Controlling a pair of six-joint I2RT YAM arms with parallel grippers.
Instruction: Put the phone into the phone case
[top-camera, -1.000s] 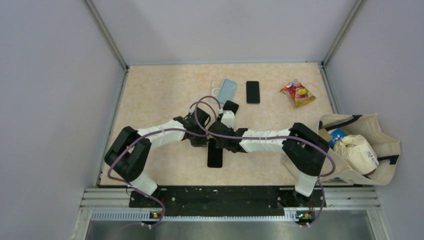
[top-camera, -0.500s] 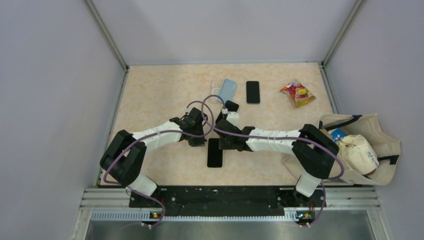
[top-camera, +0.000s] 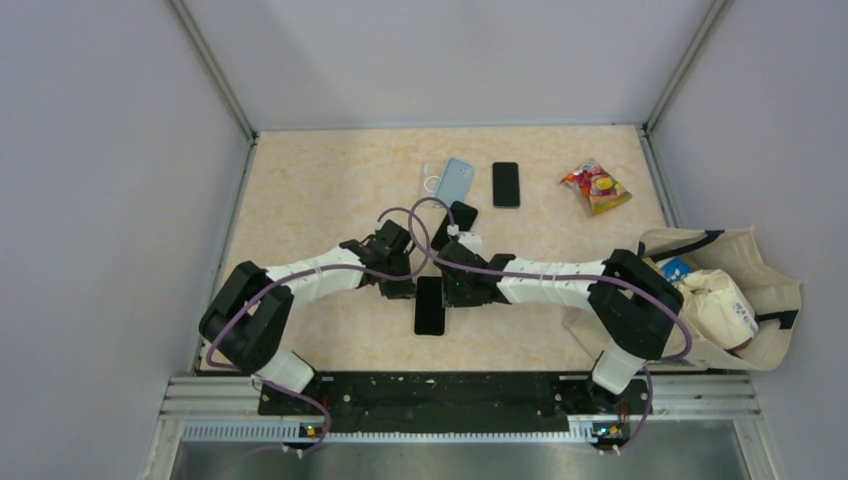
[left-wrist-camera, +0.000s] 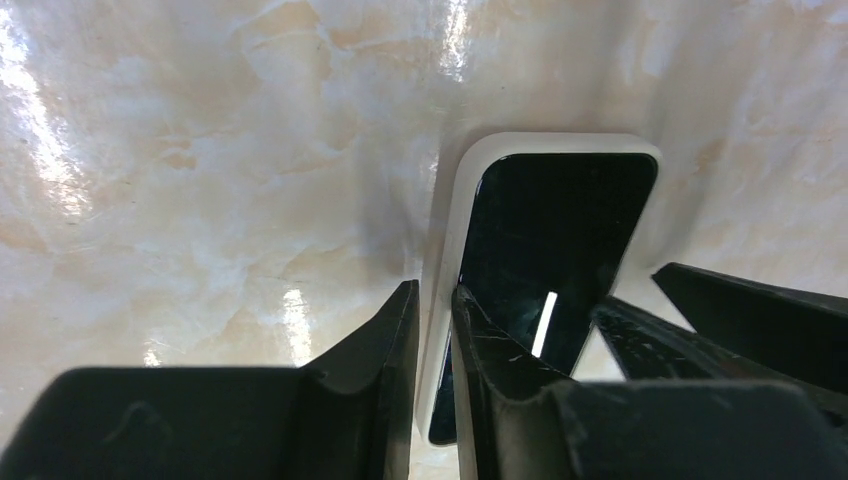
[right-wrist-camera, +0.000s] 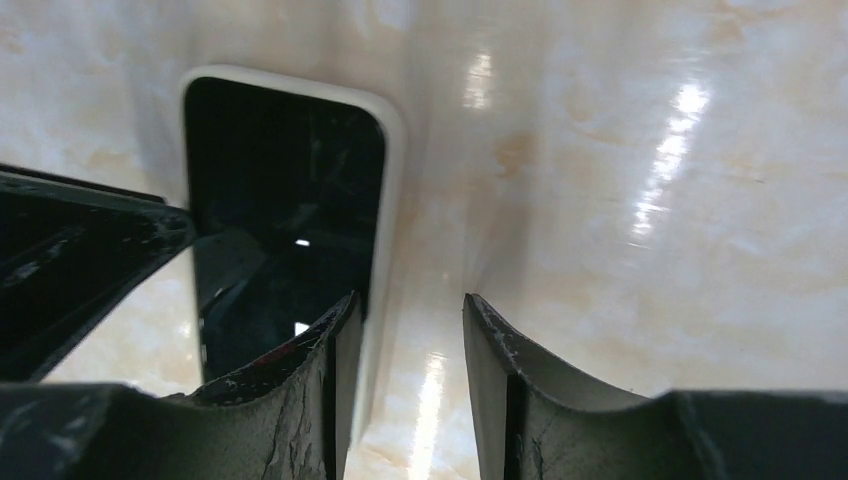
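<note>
A black phone (top-camera: 430, 306) lies screen up inside a white phone case (top-camera: 417, 312) on the table's near middle. My left gripper (top-camera: 399, 284) is at the case's upper left. In the left wrist view its jaws (left-wrist-camera: 433, 290) are nearly shut, but opening around the case's left rim (left-wrist-camera: 452, 230) beside the phone screen (left-wrist-camera: 550, 230). My right gripper (top-camera: 457, 290) is at the upper right. In the right wrist view it (right-wrist-camera: 408, 300) is open and straddles the case's right rim (right-wrist-camera: 392, 170), with one finger over the screen (right-wrist-camera: 280, 190).
At the back lie a light blue case (top-camera: 456, 180), a clear case (top-camera: 431, 179), a black phone (top-camera: 506, 184) and another dark phone (top-camera: 463, 214). A snack packet (top-camera: 596, 187) lies back right. A cloth bag (top-camera: 715, 290) with items sits at the right edge.
Both grippers have opened at the top of the cased phone; the right wrist moved nearer. The phone and case have not moved.
</note>
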